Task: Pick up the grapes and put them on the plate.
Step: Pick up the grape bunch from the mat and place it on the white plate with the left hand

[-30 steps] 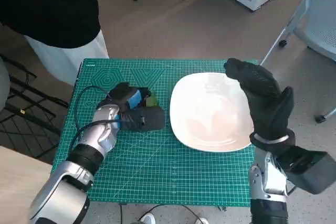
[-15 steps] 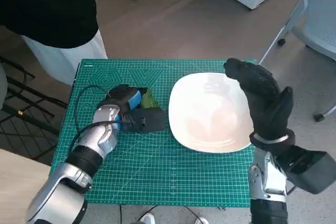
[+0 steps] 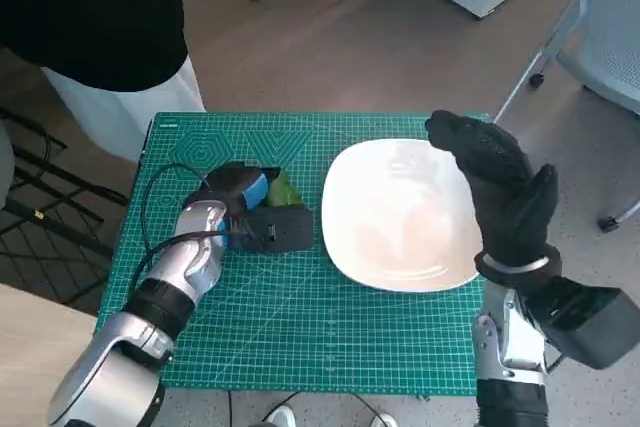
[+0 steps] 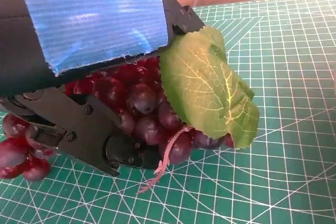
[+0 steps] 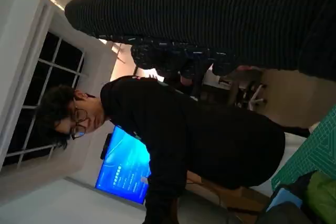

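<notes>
Left hand, blue tape across its back, sits clamped over a bunch of dark red grapes at centre left of the head view, its black fingers wrapped round the fruit while a broad green leaf sticks out on the side towards the plate. From the wrist camera the bunch appears to rest on, or just above, the green cutting mat that covers the desk; a few grapes trail loose beyond the fingers at the lower left of that picture. Right of centre in the head view lies the white plate, bare and just beside the grasping hand. Over the plate's far right edge, the gloved right hand is raised with fingers apart, holding nothing. At the upper left of the head view a person in a black top stands close to the desk.

The grasp looks made and the carry is what remains. Doing it well likely means lifting straight up until the dangling grapes and stem are free of the mat, then moving the short way towards the plate without squeezing harder, since soft fruit can burst or drop off. Releasing low over the middle of the plate should keep the bunch from rolling off its rim.
</notes>
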